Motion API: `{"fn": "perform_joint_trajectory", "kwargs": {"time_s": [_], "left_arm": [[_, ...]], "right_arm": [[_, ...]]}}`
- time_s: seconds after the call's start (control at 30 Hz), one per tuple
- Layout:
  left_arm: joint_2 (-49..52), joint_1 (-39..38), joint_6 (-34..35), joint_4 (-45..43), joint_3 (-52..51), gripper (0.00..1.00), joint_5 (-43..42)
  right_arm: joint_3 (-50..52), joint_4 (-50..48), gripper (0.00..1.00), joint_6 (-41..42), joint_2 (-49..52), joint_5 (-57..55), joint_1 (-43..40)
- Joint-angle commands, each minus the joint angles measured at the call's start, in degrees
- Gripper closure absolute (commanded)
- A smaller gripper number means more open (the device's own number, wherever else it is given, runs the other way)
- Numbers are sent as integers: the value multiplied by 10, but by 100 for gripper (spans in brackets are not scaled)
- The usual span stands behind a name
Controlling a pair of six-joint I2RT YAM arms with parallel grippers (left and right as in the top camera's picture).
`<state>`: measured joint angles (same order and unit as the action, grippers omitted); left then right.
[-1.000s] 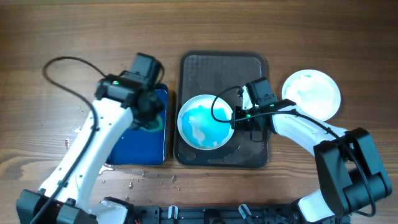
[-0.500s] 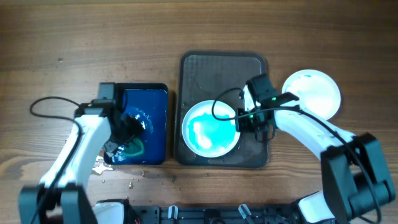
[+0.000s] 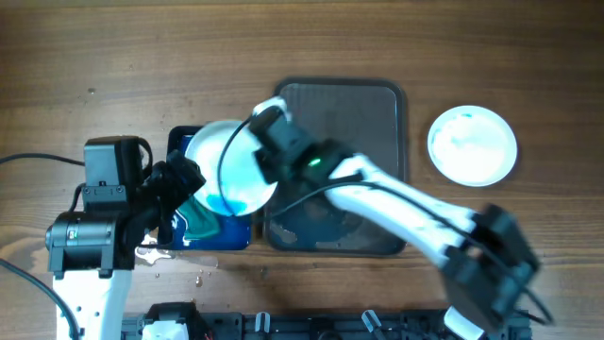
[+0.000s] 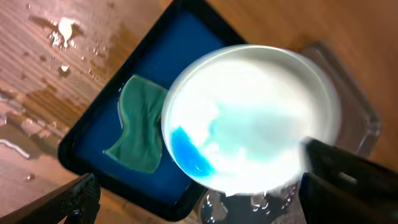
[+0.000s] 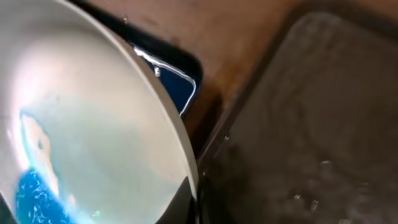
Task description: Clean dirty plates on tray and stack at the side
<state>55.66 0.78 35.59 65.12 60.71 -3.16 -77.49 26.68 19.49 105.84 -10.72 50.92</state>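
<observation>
A white plate [image 3: 226, 168] with a blue smear [image 4: 189, 152] hangs tilted over the small blue tray [image 3: 179, 142]. My right gripper [image 3: 259, 162] is shut on the plate's right rim [image 5: 189, 180]. The large dark tray [image 3: 359, 123] holds only water drops. Another plate [image 3: 472, 144], faintly smeared, lies on the table to the tray's right. My left gripper [image 3: 177, 189] stands open at the blue tray's left side, with its fingers [image 4: 81, 196] wide apart higher than the plate and nothing between them. A green sponge [image 4: 140, 124] lies loose in the blue tray.
Water drops [image 3: 203, 276] and small puddles [image 4: 62, 28] lie on the wooden table around the blue tray's left and front. The right arm [image 3: 396, 203] stretches across the dark tray.
My right arm has carried the smeared plate left, off the dark tray and over the blue tray. My left gripper has opened, let go of the sponge and drawn back to the lower left.
</observation>
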Motion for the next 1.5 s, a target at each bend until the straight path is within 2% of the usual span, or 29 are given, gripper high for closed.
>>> {"fn": "perform_joint_trajectory", "kwargs": {"time_s": [0.0,0.2,0.33,0.47,0.53,0.67,0.8,1.0,1.47], "left_arm": [[2,3,-9,3,5,0,-9],[6,3,-9,3,5,0,-9],[6,3,-9,3,5,0,-9],[6,3,-9,3,5,0,-9],[6,3,-9,3,5,0,-9],[6,3,-9,3,5,0,-9],[6,3,-9,3,5,0,-9],[6,3,-9,3,5,0,-9],[6,3,-9,3,5,0,-9]], "right_arm": [[-5,-24,96,7,10,-158,59],[-5,-90,96,-139,-53,-361,115],[-5,-129,96,-226,-87,-365,116],[-5,-178,96,-310,-88,-402,127],[-5,-225,96,-378,-88,-439,144],[-5,-262,96,-449,-88,-450,168],[-5,-267,95,-455,-88,-455,174],[-5,-278,96,-508,-88,-474,174],[-5,-292,96,-499,-88,-474,171]]}}
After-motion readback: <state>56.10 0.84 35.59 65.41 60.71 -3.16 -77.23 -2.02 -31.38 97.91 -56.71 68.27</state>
